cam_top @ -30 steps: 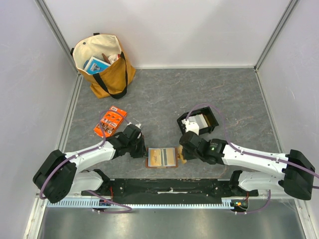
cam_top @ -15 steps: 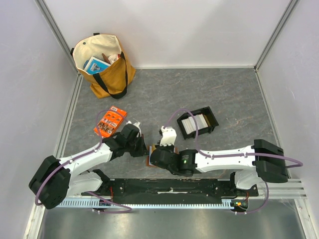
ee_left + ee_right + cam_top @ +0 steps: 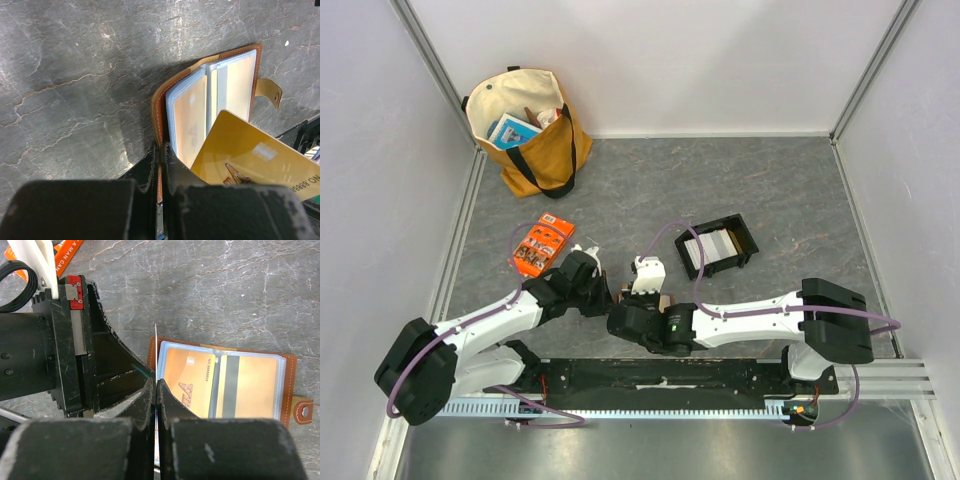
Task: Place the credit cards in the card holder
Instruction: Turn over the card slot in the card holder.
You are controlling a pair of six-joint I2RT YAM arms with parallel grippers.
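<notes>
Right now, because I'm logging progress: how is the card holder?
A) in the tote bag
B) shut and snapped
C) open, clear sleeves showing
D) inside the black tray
C: the card holder lies open on the table, its clear sleeves facing up and its snap strap loose at one side.

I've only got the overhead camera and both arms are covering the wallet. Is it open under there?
Observer: Yes. The left wrist view shows the card holder lying open, its clear sleeves facing up.
Operator: Is the left gripper holding it?
Observer: The left gripper is shut on the edge of its brown cover.
Operator: And the right one?
Observer: The right gripper is shut on a gold card whose corner is over the sleeves. I cannot tell whether it has entered one.
</notes>
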